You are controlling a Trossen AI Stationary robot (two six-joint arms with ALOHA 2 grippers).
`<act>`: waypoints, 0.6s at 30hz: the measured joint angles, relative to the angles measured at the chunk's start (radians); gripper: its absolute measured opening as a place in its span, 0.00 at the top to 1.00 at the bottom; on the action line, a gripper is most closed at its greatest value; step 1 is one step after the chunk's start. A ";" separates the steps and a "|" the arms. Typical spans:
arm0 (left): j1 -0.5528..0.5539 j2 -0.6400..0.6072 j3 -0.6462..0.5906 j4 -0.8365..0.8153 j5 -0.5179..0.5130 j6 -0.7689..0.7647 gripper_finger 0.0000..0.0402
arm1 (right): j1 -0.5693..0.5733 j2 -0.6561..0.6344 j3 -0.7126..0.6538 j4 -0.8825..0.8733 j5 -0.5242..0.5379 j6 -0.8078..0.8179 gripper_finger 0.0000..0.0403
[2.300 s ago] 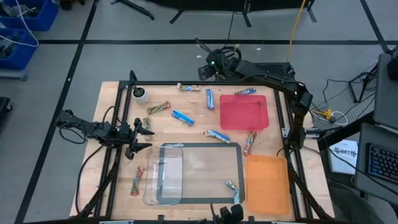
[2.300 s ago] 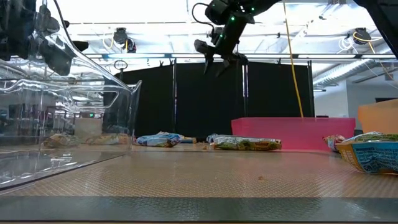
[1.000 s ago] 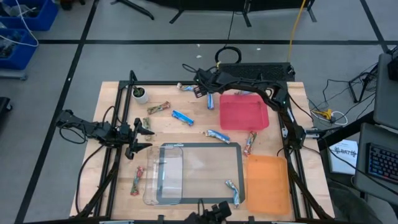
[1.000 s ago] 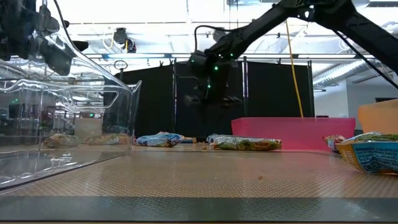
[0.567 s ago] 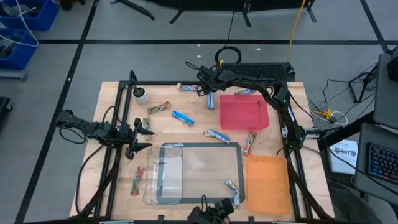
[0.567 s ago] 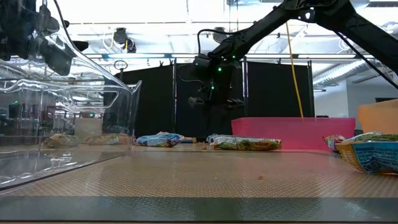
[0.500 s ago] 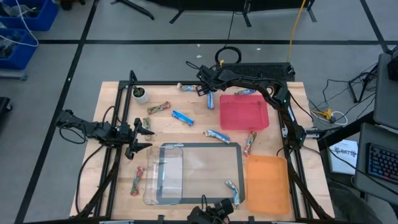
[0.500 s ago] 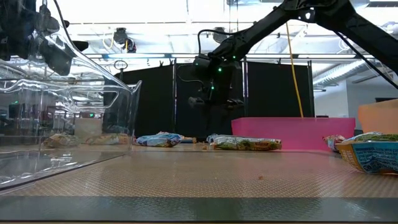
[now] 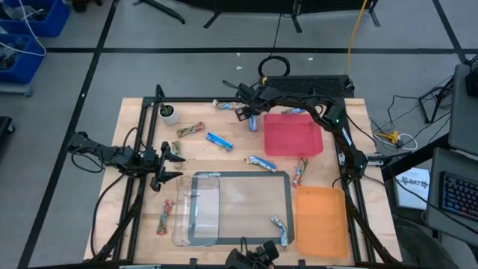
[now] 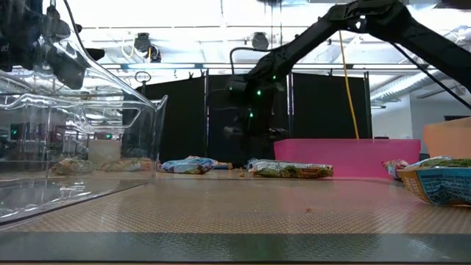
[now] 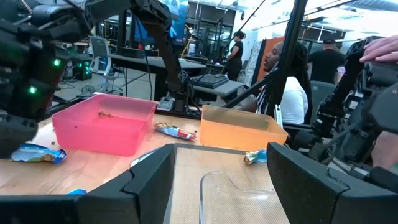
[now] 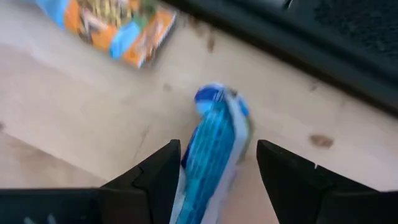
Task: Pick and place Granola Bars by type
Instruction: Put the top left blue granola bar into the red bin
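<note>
Left gripper [image 9: 170,166] waited at the table's 9 o'clock edge, fingers spread, nothing between them; in its wrist view the clear tray [image 11: 231,190] lay just ahead of the parted fingers [image 11: 149,180].

Right gripper [image 9: 246,109] was at 12 o'clock near the far edge, low over the blue bar [image 9: 252,119]. In the right wrist view that blue bar [image 12: 211,152] lay between the two spread fingers [image 12: 152,177], running lengthwise into the gap, rounded end pointing away. Fingers unclenched; whether the pads touched the wrapper was unclear, since the bar's near end was cut off at the frame edge. An orange-blue bar [image 12: 109,25] lay beyond it, blurred and partly cropped.

In the low view the right gripper [image 10: 246,136] showed only as a dark shape against black curtains; fingers not readable there.

Bars were scattered: multicoloured ones at 10 o'clock [image 9: 190,129] and 7 o'clock [image 9: 163,217], a blue one [image 9: 219,140] near centre, another [image 9: 261,162] just 6 o'clock of the pink tray [image 9: 293,134], one [image 9: 301,172] between the pink and orange trays [image 9: 323,222], and one [image 9: 281,229] on the grey-edged mat's near right corner. Wrapper print was too small to read.
</note>
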 joint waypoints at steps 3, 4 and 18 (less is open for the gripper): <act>0.000 0.000 0.000 0.000 0.000 0.000 0.36 | 0.005 0.004 0.000 0.001 -0.011 -0.007 0.50; 0.000 0.000 0.000 0.000 0.000 0.000 0.36 | 0.006 0.004 0.000 0.004 -0.012 -0.009 0.50; 0.000 0.000 0.000 0.000 0.000 0.000 0.36 | 0.008 0.004 0.000 -0.027 -0.104 -0.023 0.65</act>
